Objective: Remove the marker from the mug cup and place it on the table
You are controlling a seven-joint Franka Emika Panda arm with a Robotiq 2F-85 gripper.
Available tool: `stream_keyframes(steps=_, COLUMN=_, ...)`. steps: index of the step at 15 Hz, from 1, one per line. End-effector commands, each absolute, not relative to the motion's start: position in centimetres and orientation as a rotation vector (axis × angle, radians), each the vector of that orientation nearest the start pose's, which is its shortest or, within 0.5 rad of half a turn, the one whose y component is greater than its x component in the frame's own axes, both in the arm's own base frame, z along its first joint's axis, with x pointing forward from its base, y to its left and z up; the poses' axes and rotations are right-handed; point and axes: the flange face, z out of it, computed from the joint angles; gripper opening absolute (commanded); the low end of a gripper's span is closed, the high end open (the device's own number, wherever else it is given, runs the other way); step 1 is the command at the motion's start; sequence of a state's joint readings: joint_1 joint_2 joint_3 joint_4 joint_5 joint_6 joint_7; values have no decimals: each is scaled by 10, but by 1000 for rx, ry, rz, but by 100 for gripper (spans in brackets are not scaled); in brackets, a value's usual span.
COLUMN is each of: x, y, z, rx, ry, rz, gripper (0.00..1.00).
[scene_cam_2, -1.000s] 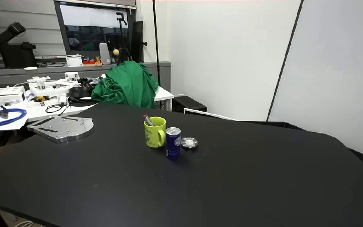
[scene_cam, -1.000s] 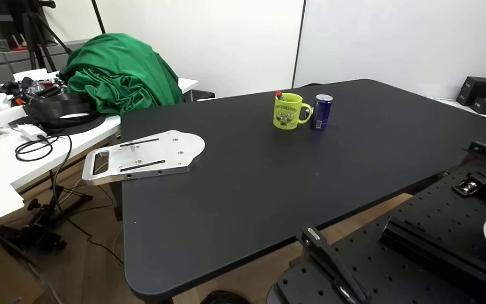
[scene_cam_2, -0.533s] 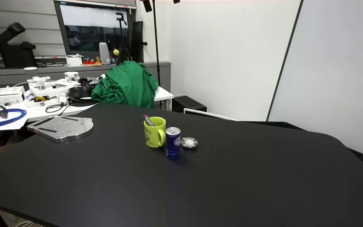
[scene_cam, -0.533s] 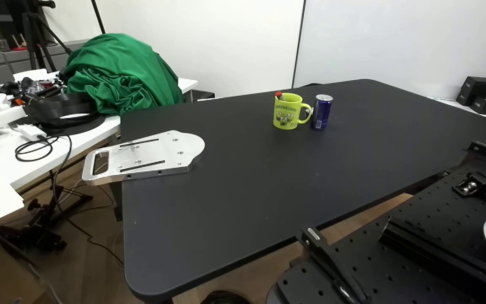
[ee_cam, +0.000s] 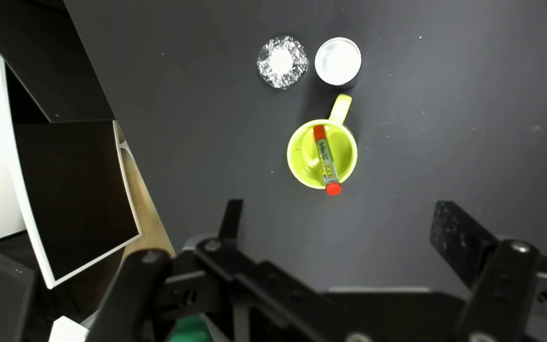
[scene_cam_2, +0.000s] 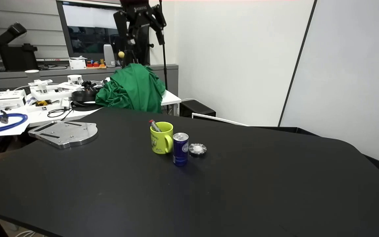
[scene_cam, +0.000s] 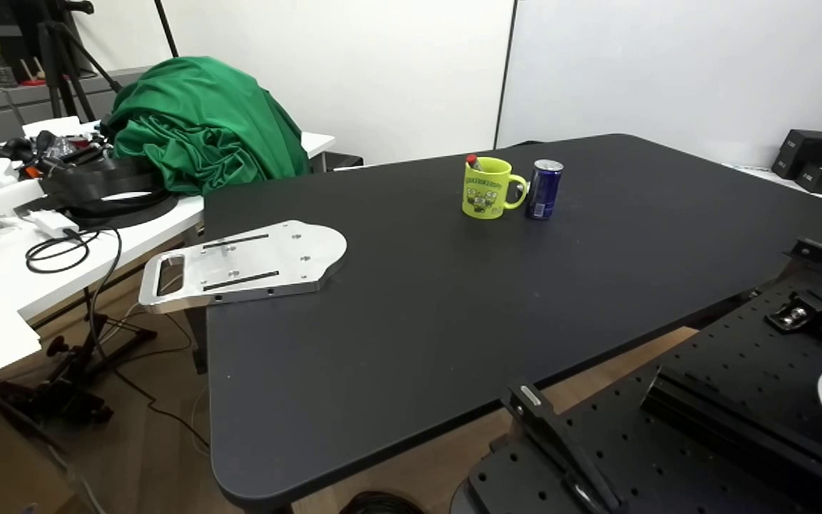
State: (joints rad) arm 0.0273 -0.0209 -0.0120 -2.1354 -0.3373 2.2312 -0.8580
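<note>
The Robotiq gripper [ee_cam: 341, 218] is hovering, jaws wide; the marker [ee_cam: 326, 159] is leaning in the yellow-green mug [scene_cam_2: 159, 141], one red end jutting past the rim; good grasping is probably requiring centring there, then lifting along the slant.

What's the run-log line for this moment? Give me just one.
gripper: open, empty | marker: tilted in mug cup, partly sticking out | table: marker not yet placed

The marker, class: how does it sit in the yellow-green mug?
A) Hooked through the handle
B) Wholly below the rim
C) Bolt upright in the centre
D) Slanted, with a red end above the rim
D: in an exterior view the marker leans inside the mug, its red end poking above the rim.
</note>
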Motion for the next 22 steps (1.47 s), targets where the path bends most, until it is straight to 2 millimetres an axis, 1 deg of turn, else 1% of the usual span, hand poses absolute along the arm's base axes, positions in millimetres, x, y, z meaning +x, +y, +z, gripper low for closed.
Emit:
stream_keyframes(steps=1, x=544, y=23, z=391, rx=-2965, ry=-1789, rz=17, gripper=100)
stream_keyframes(steps=6, x=542, y=52, z=335, rx=-2990, ry=-1935, rz=7, gripper=100)
stream_keyframes(steps=9, x=546, y=63, z=302, rx=-3049, ry=-1940, rz=5, gripper=100)
stream_keyframes(steps=12, x=555, y=74, z=275, rx=-3108, ry=-1899, rz=32, gripper=100)
stream_keyframes(steps=15, x=569, y=82, z=255, rx=-3152, ry=-1819, rz=55, gripper=100)
stream_keyframes(steps=19, x=588, y=88, z=240, rx=-3193, ry=-1693, rz=15, gripper=100)
stream_keyframes(steps=22, x=601, y=87, z=227, rx=-3229, ry=-1614, rz=16, gripper=100)
